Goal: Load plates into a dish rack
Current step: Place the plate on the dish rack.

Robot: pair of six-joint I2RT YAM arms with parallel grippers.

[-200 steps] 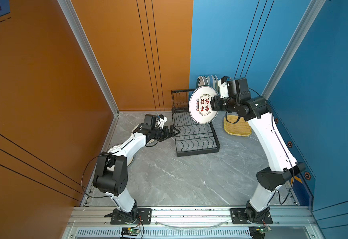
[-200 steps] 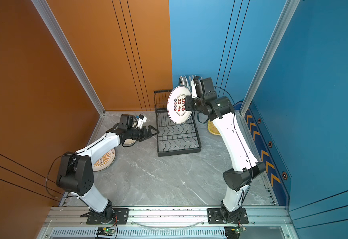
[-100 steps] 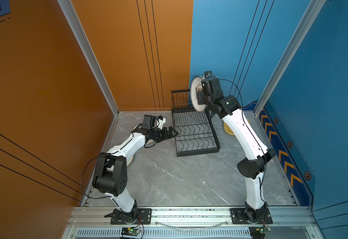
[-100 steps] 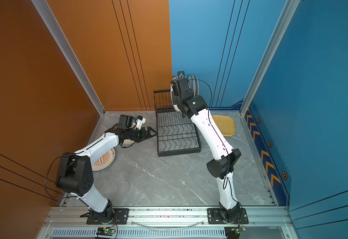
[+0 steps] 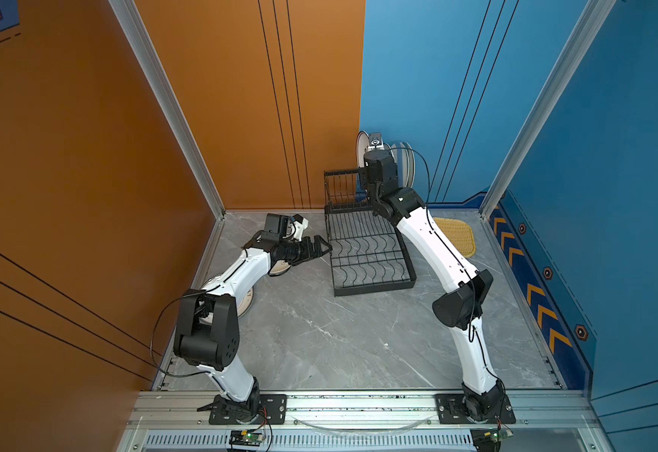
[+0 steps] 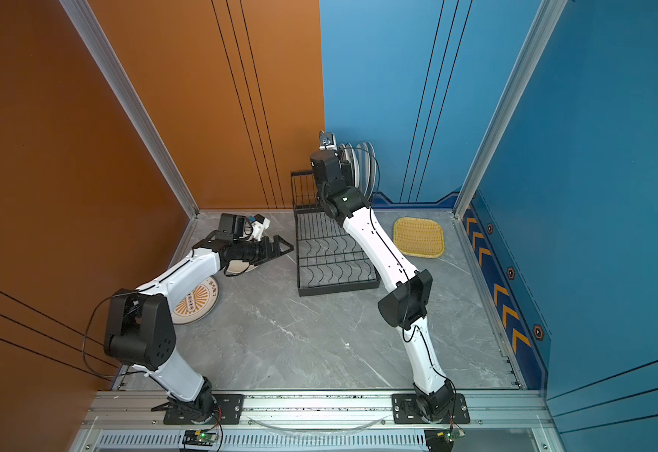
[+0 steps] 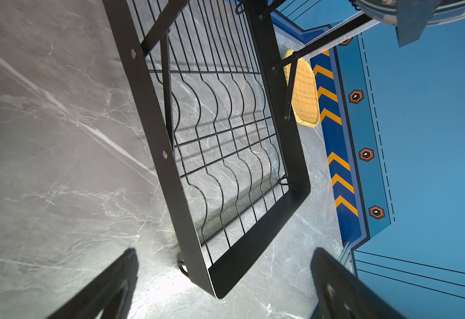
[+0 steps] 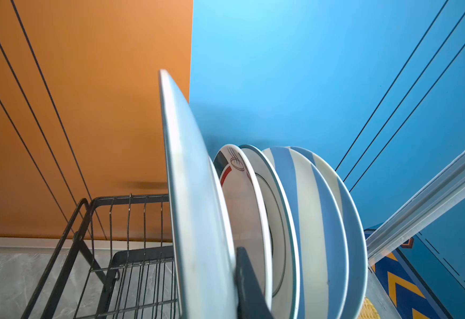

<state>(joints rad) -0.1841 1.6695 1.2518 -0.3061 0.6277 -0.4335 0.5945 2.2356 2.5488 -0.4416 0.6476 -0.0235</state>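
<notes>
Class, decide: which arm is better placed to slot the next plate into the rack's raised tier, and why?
Right. The right gripper is shut on a plate, held on edge beside the plates standing in the dish rack. The left gripper is open, empty, low beside the rack.

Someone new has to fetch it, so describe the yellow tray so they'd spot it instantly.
Find the black wire dish rack at the back of the grey marble table. The yellow tray lies flat beside it, toward the blue wall with orange chevrons. Unlike the round plates standing on edge at the rack's rear, it is woven and squarish.
</notes>
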